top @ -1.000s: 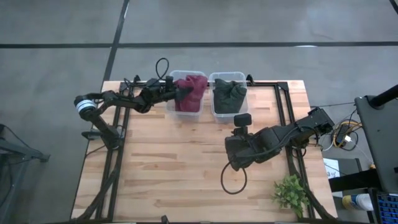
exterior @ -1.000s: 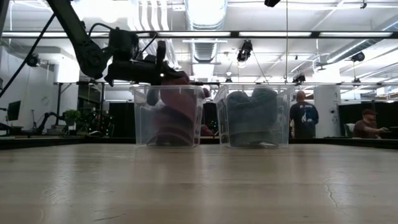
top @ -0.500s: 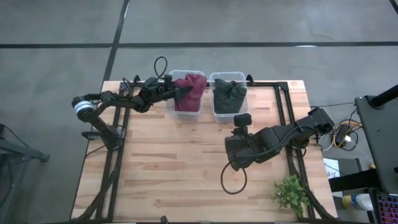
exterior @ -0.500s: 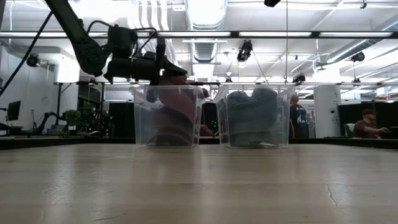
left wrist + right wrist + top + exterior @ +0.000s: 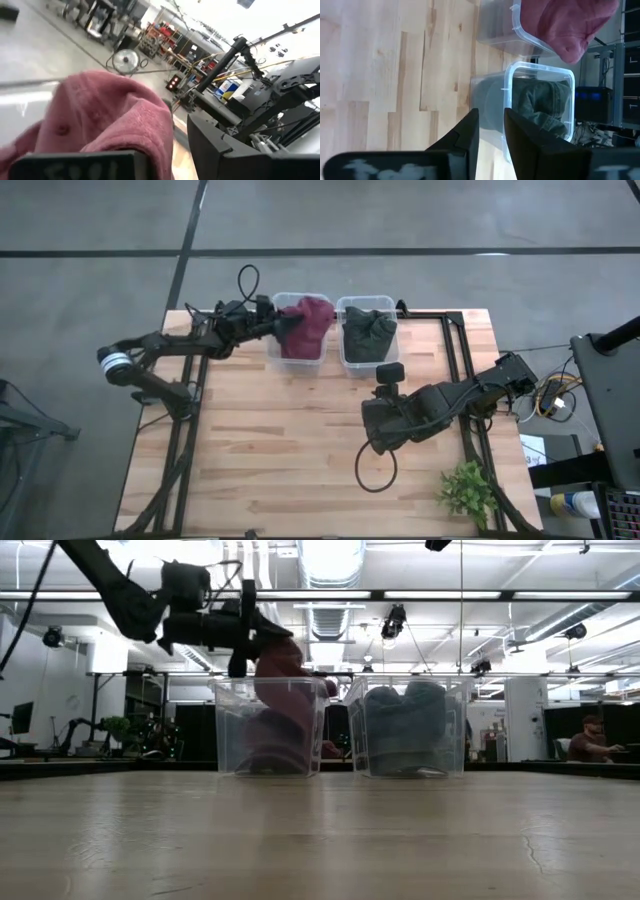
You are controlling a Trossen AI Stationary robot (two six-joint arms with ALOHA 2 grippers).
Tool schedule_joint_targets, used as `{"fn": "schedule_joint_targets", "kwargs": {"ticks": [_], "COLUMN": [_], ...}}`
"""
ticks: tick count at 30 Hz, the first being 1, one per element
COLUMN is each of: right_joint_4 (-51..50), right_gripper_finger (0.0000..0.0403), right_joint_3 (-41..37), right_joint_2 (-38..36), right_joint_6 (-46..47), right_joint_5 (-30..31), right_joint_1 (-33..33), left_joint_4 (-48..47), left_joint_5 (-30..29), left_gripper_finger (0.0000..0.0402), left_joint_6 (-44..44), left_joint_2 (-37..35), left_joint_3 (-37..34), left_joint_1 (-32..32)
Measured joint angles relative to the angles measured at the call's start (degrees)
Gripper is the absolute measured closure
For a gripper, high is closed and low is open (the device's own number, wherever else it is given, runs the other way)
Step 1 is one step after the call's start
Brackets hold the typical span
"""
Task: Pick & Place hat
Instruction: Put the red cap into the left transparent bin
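Observation:
A maroon hat (image 5: 305, 318) hangs from my left gripper (image 5: 272, 326) over the left clear bin (image 5: 272, 352). In the low view the gripper (image 5: 245, 628) is above the bin's rim, and the hat (image 5: 275, 665) reaches down into the bin (image 5: 228, 730). More maroon cloth lies at the bin's bottom. The left wrist view shows the hat (image 5: 100, 110) at its lower left. My right gripper (image 5: 388, 383) waits part open near the table's middle, pointing at the right bin (image 5: 540, 70), which holds dark green hats (image 5: 368, 332). My left gripper (image 5: 155, 157) is part open at the maroon hat's upper part (image 5: 130, 137), coming level from the table's left. Its own finger (image 5: 75, 165) hides the place of contact. The hat hangs below the fingers, slack, with its lower end (image 5: 275, 740) inside the left bin.
The two clear bins stand side by side at the table's far edge. A small green plant (image 5: 468, 490) sits at the near right corner. A black cable loops on the wood (image 5: 375, 470) near the right arm. Bare wooden planks lie toward the near left.
My left gripper has risen and drawn back toward the table's left, opening partway at the maroon hat. The hat's upper part has been pulled up above the bin's rim, while its lower end stays in the bin.

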Motion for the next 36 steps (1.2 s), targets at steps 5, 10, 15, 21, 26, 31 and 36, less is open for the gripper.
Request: {"fn": "schedule_joint_targets", "kwargs": {"ticks": [5,10,15,21,26,31,36], "right_joint_4": [0.0,0.1,0.1,0.1,0.0,0.1,0.1], "right_gripper_finger": [0.0318,0.0325,0.0323,0.0315,0.0312,0.0316,0.0313], "right_joint_3": [0.0,0.0,0.0,0.0,0.0,0.0,0.0], "right_joint_2": [0.0,0.0,0.0,0.0,0.0,0.0,0.0], "right_joint_6": [0.0,-0.1,-0.4,-0.2,0.0,0.0,0.2], "right_joint_5": [0.0,0.0,0.0,0.0,-1.3,-1.4,-1.5], "right_joint_1": [0.0,0.0,0.0,0.0,0.0,0.0,0.0], "left_joint_4": [-4.3,-12.7,-17.4,-18.2,-18.1,-18.1,-19.0], "left_joint_5": [-4.6,-7.0,-7.0,-6.7,-10.3,-13.7,-13.7], "left_gripper_finger": [0.0314,0.0314,0.0314,0.0314,0.0314,0.0314,0.0314], "left_joint_6": [4.3,5.1,3.7,3.4,7.1,10.3,11.7], "left_joint_2": [-6.4,-11.4,-12.3,-11.7,-12.0,-12.2,-12.1], "left_joint_3": [0.0,0.0,-0.1,-0.2,0.1,1.3,1.6], "left_joint_1": [0.8,0.9,0.5,0.4,0.7,1.4,1.3]}}
